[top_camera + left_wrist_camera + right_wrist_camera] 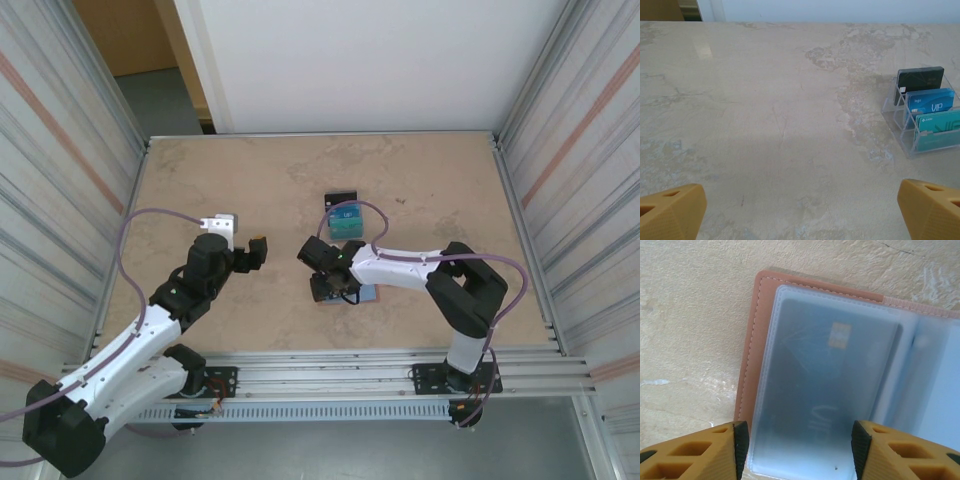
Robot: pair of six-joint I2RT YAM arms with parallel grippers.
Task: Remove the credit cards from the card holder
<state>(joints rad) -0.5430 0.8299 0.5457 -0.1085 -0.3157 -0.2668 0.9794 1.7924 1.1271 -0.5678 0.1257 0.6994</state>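
Our right hand (797, 450) hangs partway open, gripping nothing. Its jaws straddle the open salmon folding card holder (746, 365) w/ a dark plastic credit card (825, 375) under its clear sleeve; we judge it's lined up to pull. Our left hand (800, 212) is wide open, empty, off to one side. Black, blue & teal plastic cards (930, 101) stand in a clear acrylic rack (890, 111). Beige marbled surface (765, 100); ribbed metal walls (60, 150).

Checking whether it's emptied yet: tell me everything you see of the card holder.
The card holder lies open and flat on the table, a salmon leather-like cover with pale stitching. Cloudy clear plastic sleeves fill the inside; one holds a dark card with a gold chip. The right gripper's fingers stand apart above one end; contact is unclear.
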